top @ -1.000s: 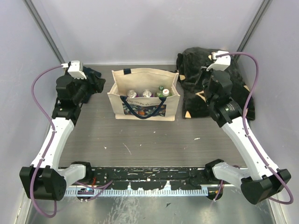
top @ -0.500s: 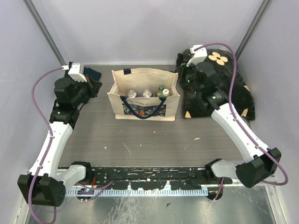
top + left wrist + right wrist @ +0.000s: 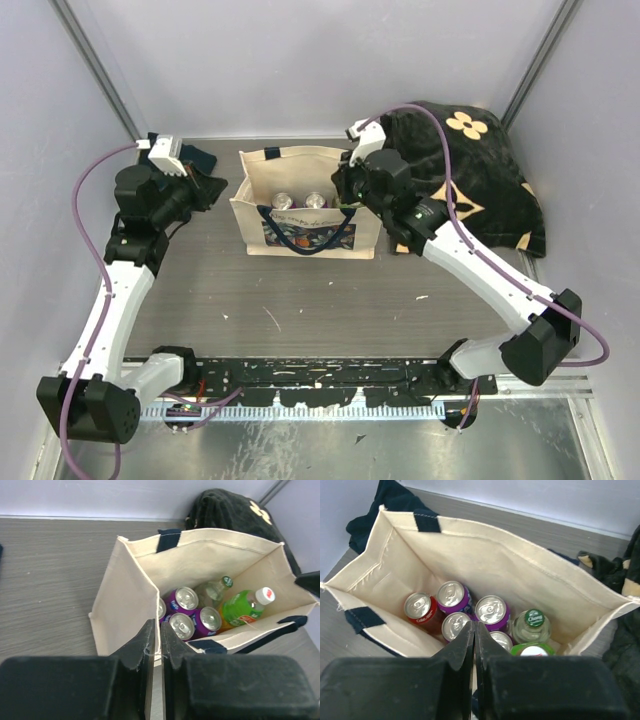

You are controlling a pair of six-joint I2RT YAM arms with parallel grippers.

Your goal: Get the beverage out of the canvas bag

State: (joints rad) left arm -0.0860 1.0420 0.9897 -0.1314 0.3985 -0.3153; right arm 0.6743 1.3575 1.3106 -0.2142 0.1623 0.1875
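We've got a dark grey wood-grain table boxed in by plain pale walls, with a black rail along the near edge where the arms are bolted.

One cream tote bag stands upright, mouth open, at the far middle of the table, with its dark picture panel on the near side. All the drinks are inside it. From the right wrist view we count five can tops: one red can, and purple cans wherever we can see the sides. There are also two bottles, a clear one with a green cap and a green one with a white cap.

One black flowery bag lies slumped at the far right, and one navy cloth at the far left.

The left gripper sits just left of the tote, fingers pressed together on nothing. The right gripper hangs over the tote's right end, fingers also pressed together and empty.

From above, the right arm covers the bottles. The right gripper's own fingers cut off one can and most of the green bottle. The navy cloth is half behind the left arm. The labels are too small to read.
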